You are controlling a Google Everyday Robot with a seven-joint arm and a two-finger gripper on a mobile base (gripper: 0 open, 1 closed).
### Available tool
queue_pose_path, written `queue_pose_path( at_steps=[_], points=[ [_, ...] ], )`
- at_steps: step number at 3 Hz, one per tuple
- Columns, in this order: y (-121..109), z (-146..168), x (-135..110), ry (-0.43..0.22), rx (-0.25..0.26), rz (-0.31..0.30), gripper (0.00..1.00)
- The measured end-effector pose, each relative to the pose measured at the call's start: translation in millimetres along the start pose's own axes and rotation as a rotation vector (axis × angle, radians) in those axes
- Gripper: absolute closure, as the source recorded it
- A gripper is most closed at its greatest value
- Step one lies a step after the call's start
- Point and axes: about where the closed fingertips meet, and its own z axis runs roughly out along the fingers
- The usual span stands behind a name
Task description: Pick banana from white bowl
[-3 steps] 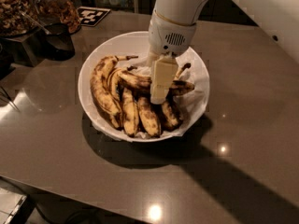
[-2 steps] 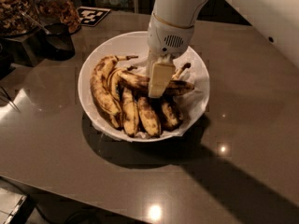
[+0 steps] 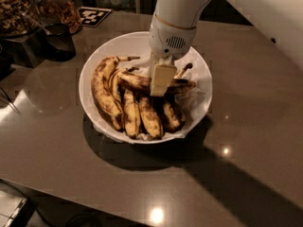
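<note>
The white bowl [image 3: 90, 65] stands in the middle of the grey-brown table and holds several overripe bananas on crumpled white paper. The banana [image 3: 135, 81], long, slender and streaked brown-black, lies crosswise over the others, from the bowl's middle left to its right side. My gripper [image 3: 161, 81] hangs from the white arm, reaches down into the bowl and sits right at the middle of this banana, covering part of it. The banana rests on the pile.
A broad curved banana [image 3: 102, 91] lies along the bowl's left side and shorter blackened bananas [image 3: 151, 117] lie at the front. A dark cup [image 3: 59, 41], jars of nuts [image 3: 49, 6] and a black-and-white marker tag [image 3: 92, 15] stand at the back left.
My gripper has kept about the same height in the bowl and stays over the middle of the long banana. The bananas have not visibly moved.
</note>
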Motion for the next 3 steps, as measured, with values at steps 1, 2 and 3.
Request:
queue_pose_path(
  at_steps=[1,2,3],
  points=[
    [5,-15,-6,-0.032,0.055,-0.018,1.00],
    [17,-37,-12,-0.082,0.099,-0.046,1.00],
    [29,-56,-15,-0.129,0.122,-0.061,1.00]
  ],
)
